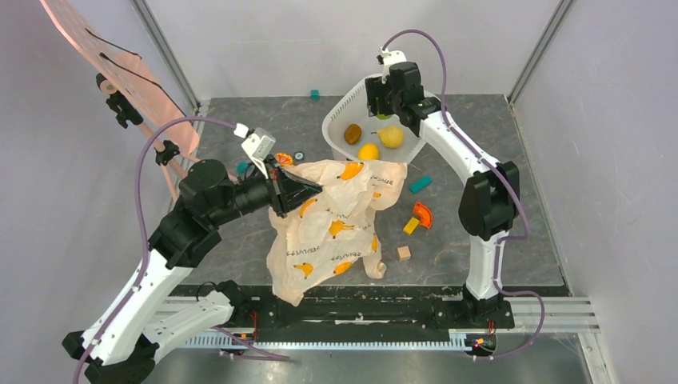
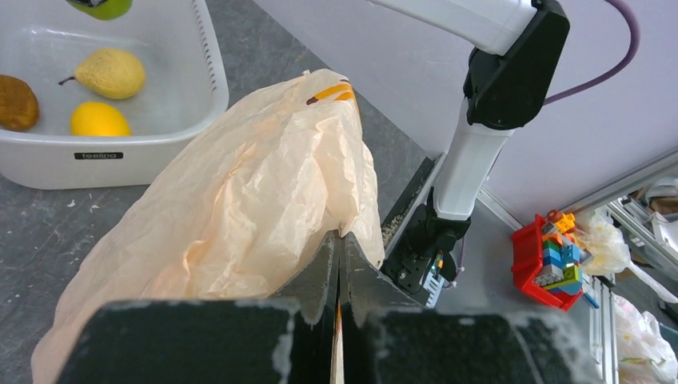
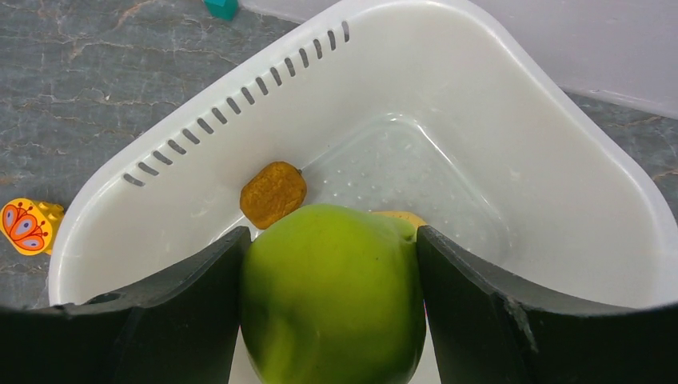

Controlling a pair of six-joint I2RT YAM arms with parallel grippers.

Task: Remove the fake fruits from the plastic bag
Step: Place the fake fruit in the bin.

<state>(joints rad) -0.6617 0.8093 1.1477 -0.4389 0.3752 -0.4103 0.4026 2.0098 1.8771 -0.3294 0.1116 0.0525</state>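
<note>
The green pear (image 3: 332, 296) is clamped in the right end effector (image 1: 389, 108), directly above the white tub (image 1: 332, 120) toward the worktop's (image 1: 480, 128) far edge, where three fruits (image 1: 368, 151) lie. The left end effector (image 1: 308, 190), closed, pinches the plastic bag (image 1: 336, 224) mid-worktop.

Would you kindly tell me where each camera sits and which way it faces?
Top external: above, behind the arms, looking down on the table; both arms show.
Left wrist: behind the left gripper, facing across the plastic bag toward the white tub; its shut fingers show.
Right wrist: behind the right gripper, facing into the tub; fingers clamp the green pear.
Shared: tub, brown oval.
</note>
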